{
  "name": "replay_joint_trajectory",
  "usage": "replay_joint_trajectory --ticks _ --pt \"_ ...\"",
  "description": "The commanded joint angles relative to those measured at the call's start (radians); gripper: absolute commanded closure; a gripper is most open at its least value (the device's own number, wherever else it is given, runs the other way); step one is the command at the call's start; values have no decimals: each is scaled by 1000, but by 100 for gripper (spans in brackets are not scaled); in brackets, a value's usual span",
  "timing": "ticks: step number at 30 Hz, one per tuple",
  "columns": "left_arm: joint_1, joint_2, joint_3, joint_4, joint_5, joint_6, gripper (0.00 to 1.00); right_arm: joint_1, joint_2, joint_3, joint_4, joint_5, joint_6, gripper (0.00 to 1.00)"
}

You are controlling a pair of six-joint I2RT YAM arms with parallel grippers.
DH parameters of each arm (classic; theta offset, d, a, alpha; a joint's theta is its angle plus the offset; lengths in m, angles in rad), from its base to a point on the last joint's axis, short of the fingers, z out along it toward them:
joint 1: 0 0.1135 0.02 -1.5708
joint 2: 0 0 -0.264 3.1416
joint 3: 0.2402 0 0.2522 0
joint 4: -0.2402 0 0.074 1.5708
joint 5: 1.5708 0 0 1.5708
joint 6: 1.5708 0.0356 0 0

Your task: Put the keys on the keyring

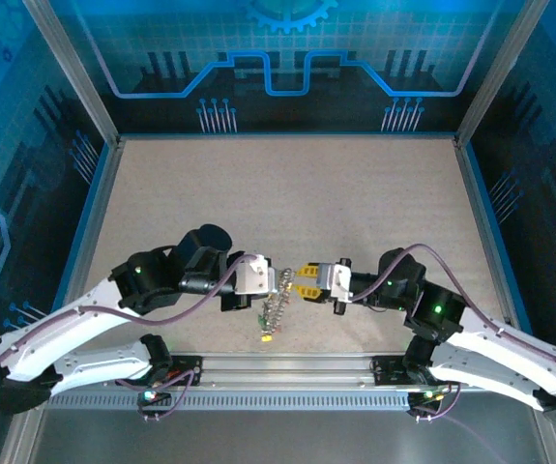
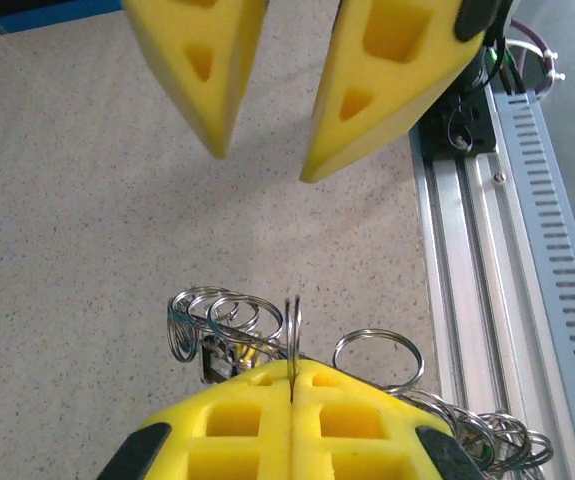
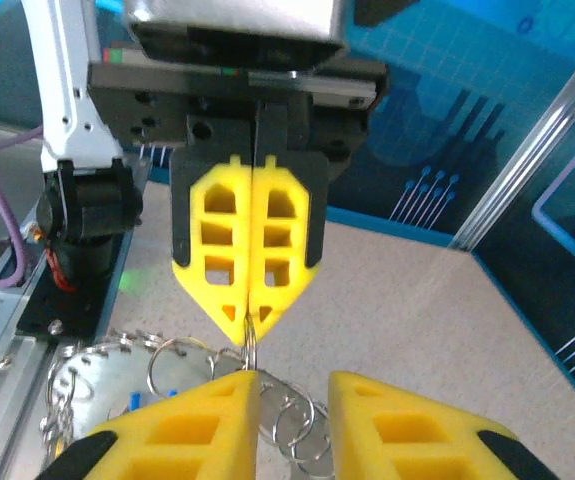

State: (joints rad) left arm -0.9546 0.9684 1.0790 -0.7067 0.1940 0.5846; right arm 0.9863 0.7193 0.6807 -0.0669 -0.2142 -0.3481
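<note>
My left gripper [image 1: 279,280] is shut on the keyring [image 2: 293,330], a thin silver ring seen edge-on that sticks out from between its yellow fingertips. A chain of linked silver rings [image 1: 276,307] hangs from it in the air above the table, and the keys [image 1: 270,331] with small coloured heads hang at its lower end. My right gripper [image 1: 302,281] faces the left one tip to tip, open, with a clear gap between its fingers [image 3: 182,430]. In the right wrist view the keyring [image 3: 251,350] stands just at the inner edge of that finger. A blue key head [image 3: 135,402] shows below.
Both grippers hover over the speckled beige table near its front middle. The slotted metal rail [image 2: 527,250] with the arm bases runs along the near edge. Blue walls enclose the table on the other sides.
</note>
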Motion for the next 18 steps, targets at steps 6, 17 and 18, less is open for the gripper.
replay_joint_trajectory --ticks 6,17,18 --pt "-21 56 107 -84 -8 117 100 -28 111 46 -50 -148 124 70" --pt "-33 99 131 -82 -15 131 100 -31 160 11 63 -179 226 76" --pt "-33 99 132 -80 -12 129 100 -31 168 14 60 -178 223 77"
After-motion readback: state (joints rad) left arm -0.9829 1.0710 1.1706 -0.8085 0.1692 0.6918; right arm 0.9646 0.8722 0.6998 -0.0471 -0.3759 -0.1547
